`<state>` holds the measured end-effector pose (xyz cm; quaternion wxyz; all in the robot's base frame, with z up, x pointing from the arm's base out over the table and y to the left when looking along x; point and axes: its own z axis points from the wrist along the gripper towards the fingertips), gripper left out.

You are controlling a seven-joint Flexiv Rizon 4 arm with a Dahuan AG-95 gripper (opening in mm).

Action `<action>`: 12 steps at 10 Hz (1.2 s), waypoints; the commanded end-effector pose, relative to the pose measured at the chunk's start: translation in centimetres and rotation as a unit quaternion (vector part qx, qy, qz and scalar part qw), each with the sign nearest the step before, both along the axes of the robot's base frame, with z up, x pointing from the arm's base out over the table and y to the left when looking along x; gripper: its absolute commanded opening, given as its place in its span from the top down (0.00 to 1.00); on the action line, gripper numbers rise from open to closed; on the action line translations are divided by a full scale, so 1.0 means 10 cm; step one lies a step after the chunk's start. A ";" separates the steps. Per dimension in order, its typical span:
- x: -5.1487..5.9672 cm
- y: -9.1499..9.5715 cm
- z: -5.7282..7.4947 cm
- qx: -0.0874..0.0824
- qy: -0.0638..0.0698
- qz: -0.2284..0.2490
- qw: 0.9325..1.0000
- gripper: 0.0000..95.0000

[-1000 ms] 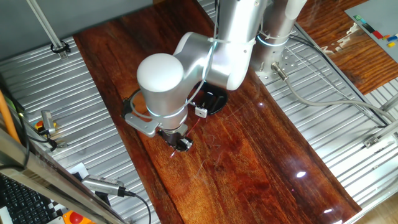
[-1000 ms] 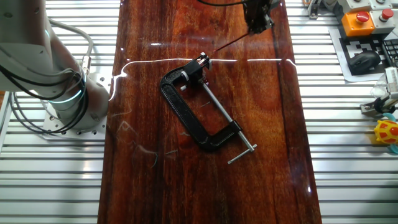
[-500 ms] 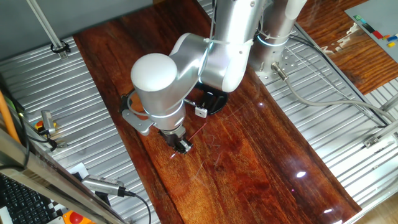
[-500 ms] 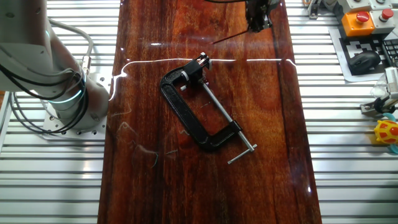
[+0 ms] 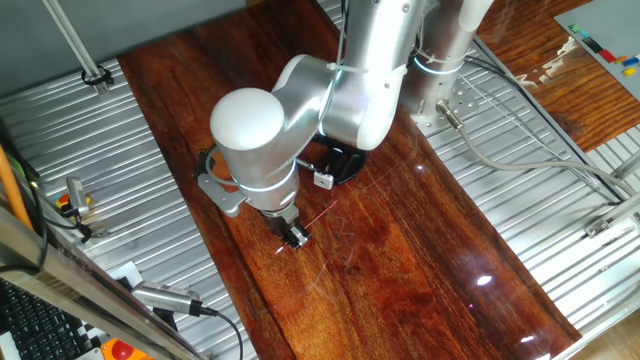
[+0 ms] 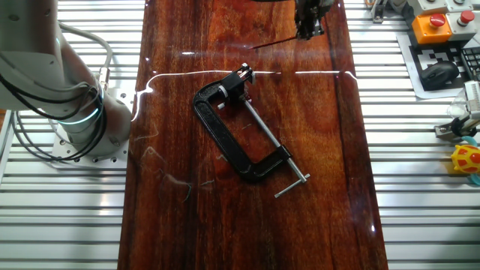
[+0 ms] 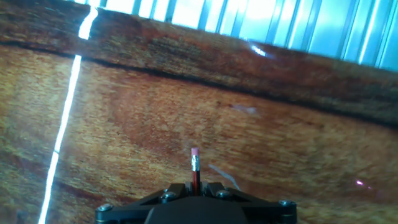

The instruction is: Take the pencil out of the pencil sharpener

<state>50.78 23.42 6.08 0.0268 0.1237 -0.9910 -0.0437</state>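
My gripper [image 5: 292, 235] is shut on the pencil [image 5: 318, 216], a thin red stick that points back toward the clamp. In the other fixed view the gripper [image 6: 309, 24] is at the table's far edge, and the pencil [image 6: 274, 42] sticks out to its left, clear of everything. The hand view shows the pencil [image 7: 195, 167] pinched between the gripper's [image 7: 196, 186] jaws, eraser end pointing away. The pencil sharpener [image 5: 323, 181], a tiny white block, sits by the clamp, apart from the pencil's free tip. It also shows in the other fixed view [image 6: 222, 106].
A glossy black C-clamp frame [image 6: 223, 139] with a silver screw rod [image 6: 270, 146] lies mid-table; part of it [image 5: 343, 166] shows behind the arm. Ribbed metal surfaces flank the wooden board [image 6: 315, 187]. Cables and an emergency-stop box [image 6: 433, 22] lie off to the sides.
The gripper has drawn the pencil a little farther from the clamp and sharpener, toward the table's edge. The pencil now lies flatter. The clamp and sharpener have not moved.
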 end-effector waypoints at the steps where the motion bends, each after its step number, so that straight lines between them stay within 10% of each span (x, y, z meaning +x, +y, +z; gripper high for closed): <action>1: -0.09 0.01 -0.10 0.000 -0.002 -0.007 1.000 1.00; 12: -0.20 0.01 -0.27 -0.005 0.008 -0.008 1.000 1.00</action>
